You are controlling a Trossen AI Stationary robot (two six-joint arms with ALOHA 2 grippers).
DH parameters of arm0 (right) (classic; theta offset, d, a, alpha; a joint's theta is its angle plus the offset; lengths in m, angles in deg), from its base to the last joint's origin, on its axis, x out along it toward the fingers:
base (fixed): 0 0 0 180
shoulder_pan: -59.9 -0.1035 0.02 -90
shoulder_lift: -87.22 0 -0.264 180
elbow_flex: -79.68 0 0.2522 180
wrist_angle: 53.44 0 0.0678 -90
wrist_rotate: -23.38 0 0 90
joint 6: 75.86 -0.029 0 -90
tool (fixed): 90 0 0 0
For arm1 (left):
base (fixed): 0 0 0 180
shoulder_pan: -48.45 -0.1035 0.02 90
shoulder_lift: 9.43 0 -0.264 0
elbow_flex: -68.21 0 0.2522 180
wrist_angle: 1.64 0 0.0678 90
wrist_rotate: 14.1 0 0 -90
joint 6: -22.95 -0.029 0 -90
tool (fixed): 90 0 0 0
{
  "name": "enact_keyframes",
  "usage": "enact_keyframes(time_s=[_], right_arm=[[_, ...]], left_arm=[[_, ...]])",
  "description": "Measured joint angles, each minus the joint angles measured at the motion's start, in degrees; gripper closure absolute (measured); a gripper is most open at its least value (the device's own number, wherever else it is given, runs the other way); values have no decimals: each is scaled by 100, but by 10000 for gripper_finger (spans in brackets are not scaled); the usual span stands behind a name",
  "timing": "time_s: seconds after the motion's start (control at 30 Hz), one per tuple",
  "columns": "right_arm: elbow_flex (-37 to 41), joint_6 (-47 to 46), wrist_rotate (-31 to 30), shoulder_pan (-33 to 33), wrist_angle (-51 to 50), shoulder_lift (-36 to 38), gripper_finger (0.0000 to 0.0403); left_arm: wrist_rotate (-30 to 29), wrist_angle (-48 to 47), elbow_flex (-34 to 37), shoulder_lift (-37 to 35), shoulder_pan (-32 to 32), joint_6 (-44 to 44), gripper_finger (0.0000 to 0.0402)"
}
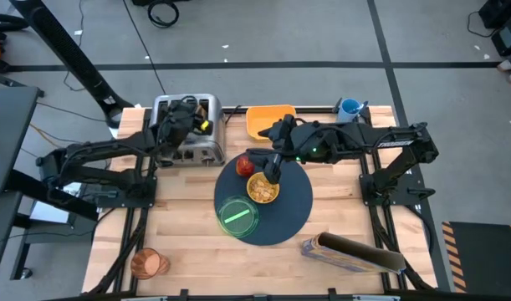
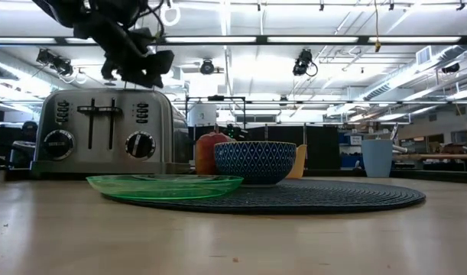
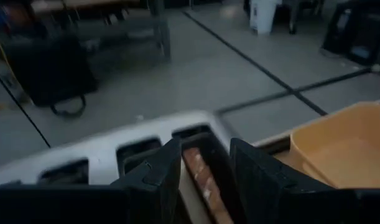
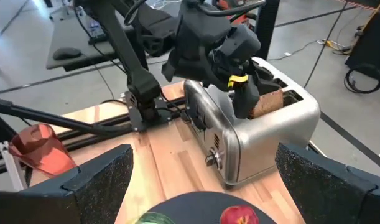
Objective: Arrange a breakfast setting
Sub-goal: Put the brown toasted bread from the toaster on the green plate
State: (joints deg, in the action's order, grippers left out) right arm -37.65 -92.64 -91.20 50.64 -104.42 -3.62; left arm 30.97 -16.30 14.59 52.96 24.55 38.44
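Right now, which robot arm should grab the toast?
Probably the left. The left gripper is right over the toaster, its fingers open on either side of the toast slice. The right gripper hangs over the cereal bowl on the mat.

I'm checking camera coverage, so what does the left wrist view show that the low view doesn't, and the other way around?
Only the left wrist view shows the toast slice standing in a toaster slot between the left gripper and its open fingers. Only the low view shows the green plate, the cereal bowl and the red apple on the mat. Both show the toaster.
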Motion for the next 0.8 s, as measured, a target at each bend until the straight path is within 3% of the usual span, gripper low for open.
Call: enact_keyframes(time_s=[0.13,0.4,0.67,0.8], right_arm=[[143,-50,-96,-4,66,0,8],[192,-105,-109,11,163,0,8],[192,-107,-109,11,156,2,8],[192,-107,-109,11,156,2,8]], left_arm=[[520,-44,-10,118,-181,80,258],[492,-20,-10,659,-101,-122,259],[302,-13,-10,682,-28,-150,261],[193,-23,-10,684,-25,-164,286]])
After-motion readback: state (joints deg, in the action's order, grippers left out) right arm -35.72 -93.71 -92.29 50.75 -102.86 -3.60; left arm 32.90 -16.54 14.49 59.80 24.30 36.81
